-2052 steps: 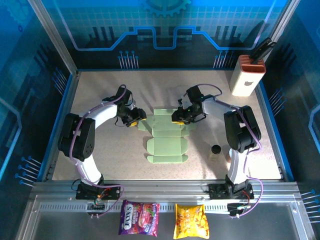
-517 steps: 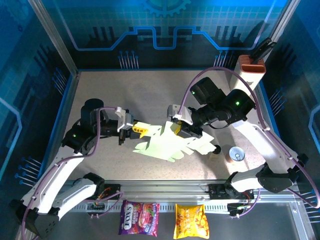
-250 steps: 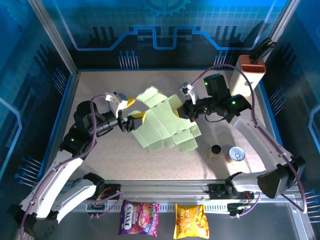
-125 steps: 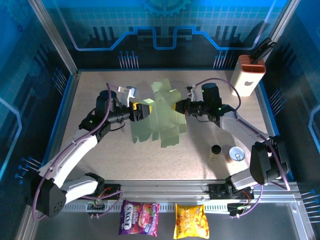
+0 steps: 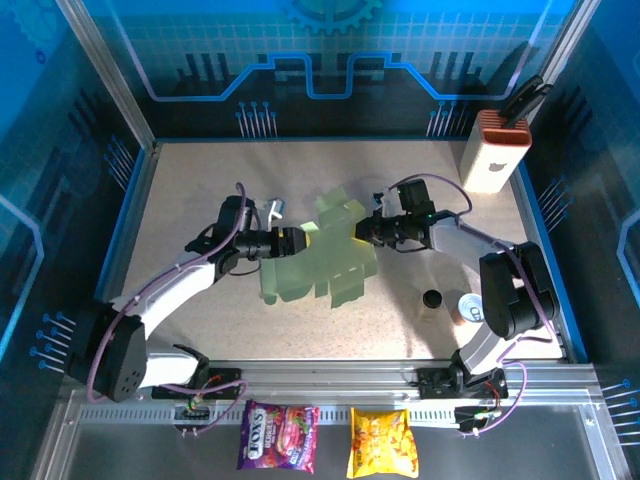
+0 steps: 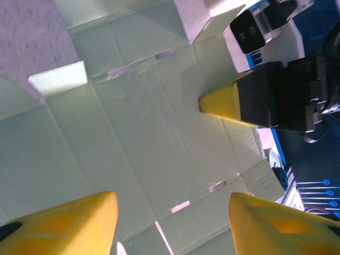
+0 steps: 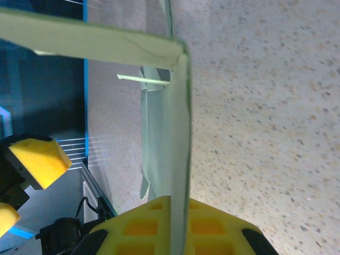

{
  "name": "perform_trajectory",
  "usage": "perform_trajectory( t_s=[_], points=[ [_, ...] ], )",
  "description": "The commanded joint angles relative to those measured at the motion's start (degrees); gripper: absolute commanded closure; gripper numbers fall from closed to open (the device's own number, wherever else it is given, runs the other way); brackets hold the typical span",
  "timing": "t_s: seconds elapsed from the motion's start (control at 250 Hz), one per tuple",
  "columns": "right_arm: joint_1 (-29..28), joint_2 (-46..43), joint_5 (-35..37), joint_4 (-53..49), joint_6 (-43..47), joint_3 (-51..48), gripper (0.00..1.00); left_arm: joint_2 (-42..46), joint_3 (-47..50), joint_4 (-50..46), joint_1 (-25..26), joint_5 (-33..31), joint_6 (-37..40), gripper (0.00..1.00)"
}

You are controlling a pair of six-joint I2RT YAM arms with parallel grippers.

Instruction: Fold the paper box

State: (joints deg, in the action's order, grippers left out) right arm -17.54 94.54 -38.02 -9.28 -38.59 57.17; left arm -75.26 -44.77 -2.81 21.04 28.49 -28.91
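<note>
Overhead: paper box [image 5: 322, 255], still an open sheet, stands tilted over mid-table [image 5: 200, 175] between both arms. Left wrist view: left gripper [image 6: 172, 199] jaws wide, the sheet face-on beyond them. Right wrist view: right gripper [image 7: 178, 215] jaws pinch the sheet's edge.

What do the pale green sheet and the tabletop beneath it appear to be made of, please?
The paper box looks like thin matte card: pale green, with scored creases and cut slits, very thin edge-on in the right wrist view. The table looks like speckled beige laminate or stone-effect board, fairly matte; the pictures leave open which.
</note>
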Motion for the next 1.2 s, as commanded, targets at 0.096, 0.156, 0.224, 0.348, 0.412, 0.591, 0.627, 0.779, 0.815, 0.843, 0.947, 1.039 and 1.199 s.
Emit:
perform_trajectory(
  t_s=[0.096, 0.156, 0.224, 0.348, 0.412, 0.591, 0.627, 0.779, 0.815, 0.843, 0.947, 1.039, 1.199],
  points=[
    [0.24, 0.69, 4.62, -9.98, 7.78, 4.11, 0.98, -4.76, 1.87, 3.70, 2.31, 2.87, -4.14, 0.43],
    [-0.29, 0.62, 7.81, -13.38, 10.41, 5.41, 0.98, -5.87, 2.38, 4.10, 2.93, 2.45, -4.31, 0.44],
    [-1.20, 0.66, 12.30, -17.38, 13.54, 6.93, 0.98, -7.26, 3.09, 4.93, 3.22, 2.21, -4.49, 0.44],
    [-3.14, 1.62, 20.00, -24.23, 18.62, 10.02, 0.99, -9.85, 3.81, 5.18, 3.33, 1.99, -4.49, 0.48],
    [-4.43, 2.08, 23.68, -26.83, 20.39, 11.65, 0.99, -10.98, 3.99, 5.18, 3.39, 1.70, -4.57, 0.49],
    [-8.98, 3.83, 32.11, -32.55, 23.06, 15.99, 0.99, -11.54, 4.76, 6.08, 3.35, 1.12, -5.04, 0.50],
    [-9.97, 4.32, 33.60, -33.68, 23.57, 17.04, 0.99, -11.19, 5.10, 6.77, 3.40, 0.97, -5.18, 0.50],
    [-14.14, 6.72, 39.80, -37.38, 25.14, 20.53, 0.99, -8.62, 5.88, 7.15, 3.31, -1.41, -4.62, 0.50],
    [-15.08, 7.30, 40.94, -38.23, 25.53, 21.24, 0.99, -7.88, 5.92, 6.67, 3.28, -2.06, -4.10, 0.50],
    [-15.68, 7.67, 41.79, -38.69, 25.79, 21.71, 0.99, -7.27, 5.77, 6.19, 3.22, -2.71, -3.57, 0.50],
    [-17.88, 9.01, 44.12, -40.00, 26.61, 23.04, 0.99, -4.81, 5.66, 4.56, 2.83, -4.81, -1.77, 0.50],
    [-19.55, 10.08, 45.33, -41.11, 27.28, 23.90, 0.98, -2.55, 5.49, 3.57, 2.43, -6.77, 0.64, 0.49],
    [-20.99, 11.11, 46.07, -42.42, 29.52, 24.66, 0.97, 0.36, 4.15, 1.96, 2.25, -11.91, 6.91, 0.48]
  ],
)
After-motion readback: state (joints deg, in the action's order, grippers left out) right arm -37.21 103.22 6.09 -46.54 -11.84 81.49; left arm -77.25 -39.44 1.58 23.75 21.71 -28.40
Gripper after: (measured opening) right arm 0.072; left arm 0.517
